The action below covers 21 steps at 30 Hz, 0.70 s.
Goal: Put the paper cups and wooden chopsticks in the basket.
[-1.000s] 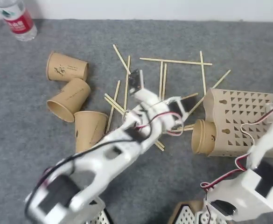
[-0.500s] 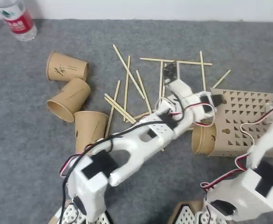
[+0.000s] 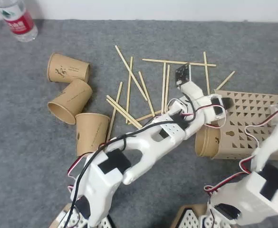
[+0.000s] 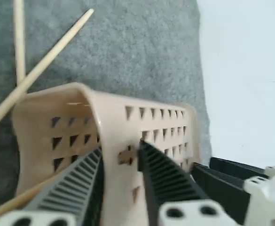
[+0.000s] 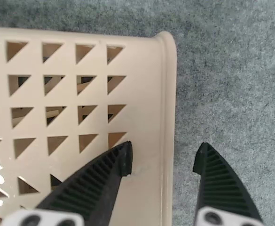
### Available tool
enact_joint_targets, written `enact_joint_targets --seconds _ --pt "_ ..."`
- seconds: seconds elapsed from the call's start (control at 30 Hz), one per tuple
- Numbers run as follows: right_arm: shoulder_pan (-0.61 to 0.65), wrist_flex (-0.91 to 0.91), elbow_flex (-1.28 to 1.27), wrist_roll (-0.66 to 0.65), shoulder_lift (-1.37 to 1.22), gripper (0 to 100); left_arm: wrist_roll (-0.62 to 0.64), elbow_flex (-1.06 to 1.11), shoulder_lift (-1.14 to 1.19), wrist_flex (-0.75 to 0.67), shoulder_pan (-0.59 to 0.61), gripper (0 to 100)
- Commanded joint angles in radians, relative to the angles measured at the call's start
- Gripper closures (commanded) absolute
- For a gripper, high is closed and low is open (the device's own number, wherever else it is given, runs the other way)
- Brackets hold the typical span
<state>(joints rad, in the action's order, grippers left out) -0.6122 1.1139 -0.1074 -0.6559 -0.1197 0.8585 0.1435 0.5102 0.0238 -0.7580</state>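
Left gripper [image 4: 121,148]: its jaws are sitting close together, closing around the basket's perforated wall at a rounded corner, one finger on each side, not yet clamped on it.
Left arm [image 3: 148,142]: it is spanning the carpet diagonally from the near edge to the far corner of the basket's mouth.
Right gripper [image 5: 163,162]: it is standing open, one finger hanging over the basket's triangle-holed side and the other over bare carpet, with the basket's rim running between them. Whether either finger is touching the basket cannot be told.
Basket [image 3: 253,118]: it is lying on its side at the right of the carpet, its mouth facing the scattered sticks.
Paper cup [image 3: 206,140]: it is lying on its side in the near corner of the basket's mouth, one round end facing outward.
Other paper cups [image 3: 71,100]: three are lying on their sides in a close cluster at the left, well apart from the basket.
Chopsticks [image 3: 129,71]: they are lying loose and criss-crossed on the carpet between the cluster and the basket, and one chopstick [image 3: 225,80] is resting just beside the basket's far edge.
Bottle [image 3: 17,19]: it is sitting at the far left corner.
Carpet [image 3: 29,161]: grey, it is covering the table.
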Motion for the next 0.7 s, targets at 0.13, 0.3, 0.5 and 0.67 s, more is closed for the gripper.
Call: enact_joint_targets --seconds 0.13,0.3,0.5,0.67 --pt "0.030 0.002 -0.032 -0.008 -0.047 75.7 0.008 -0.065 -0.028 0.005 -0.075 99" --pt "0.012 0.004 -0.032 -0.009 -0.039 75.7 0.020 -0.107 -0.072 0.060 -0.071 99" --pt "-0.079 0.002 0.018 -0.009 -0.038 75.7 0.051 -0.180 -0.166 0.195 -0.072 99" --pt "-0.134 -0.005 0.071 -0.011 -0.044 75.7 0.044 -0.191 -0.187 0.199 -0.132 99"
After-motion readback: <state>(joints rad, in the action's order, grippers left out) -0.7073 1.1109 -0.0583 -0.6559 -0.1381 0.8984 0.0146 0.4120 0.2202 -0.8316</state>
